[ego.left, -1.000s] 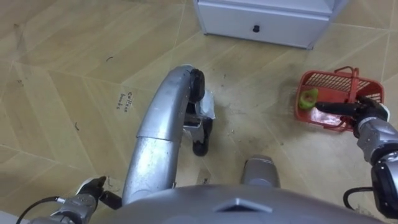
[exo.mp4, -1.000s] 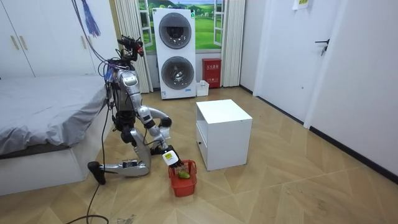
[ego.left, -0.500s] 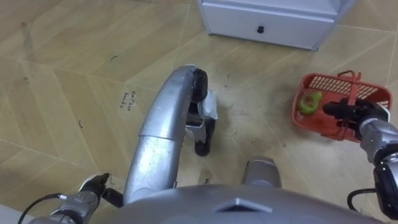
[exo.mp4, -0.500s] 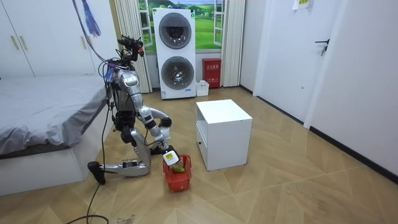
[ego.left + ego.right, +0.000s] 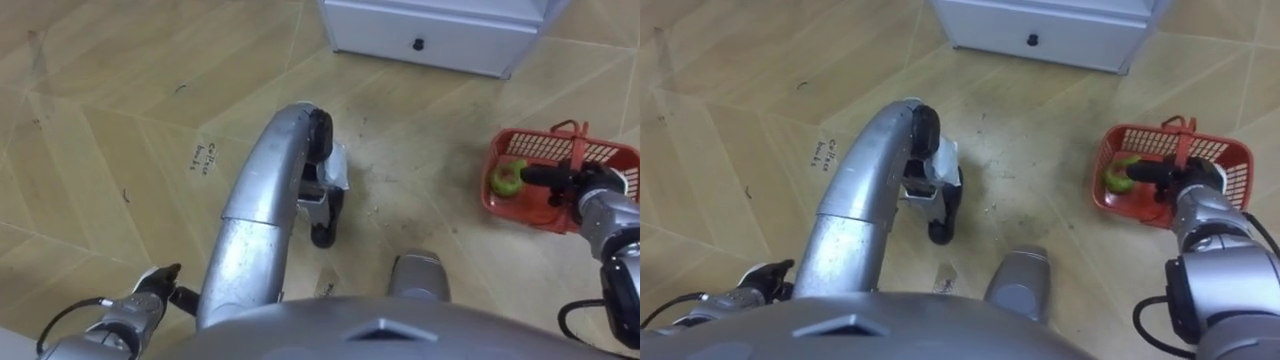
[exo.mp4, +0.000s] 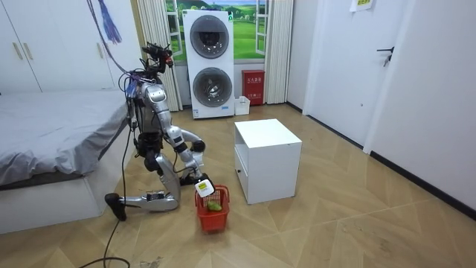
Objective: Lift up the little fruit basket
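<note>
The red plastic fruit basket [image 5: 604, 152] is at the right, in front of the white cabinet, with a green fruit [image 5: 507, 178] inside. My right hand [image 5: 592, 187] reaches over the basket from its near side, with its fingers curled round the upright red handle [image 5: 578, 148]. In the room view the basket [image 6: 212, 209] stands on the floor under that hand [image 6: 201, 187], close beside my knee. I am kneeling on the wooden floor. My left hand [image 5: 148, 291] shows low at the lower left, away from the basket.
A white cabinet [image 5: 430, 35] with a dark knob stands just beyond the basket. In the room view a bed [image 6: 52, 141] is behind me and stacked washing machines [image 6: 210, 63] stand at the far wall. Open floor lies to the room view's right.
My right hand's fingers have curled round the handle. The basket still stands on the floor under the hand.
</note>
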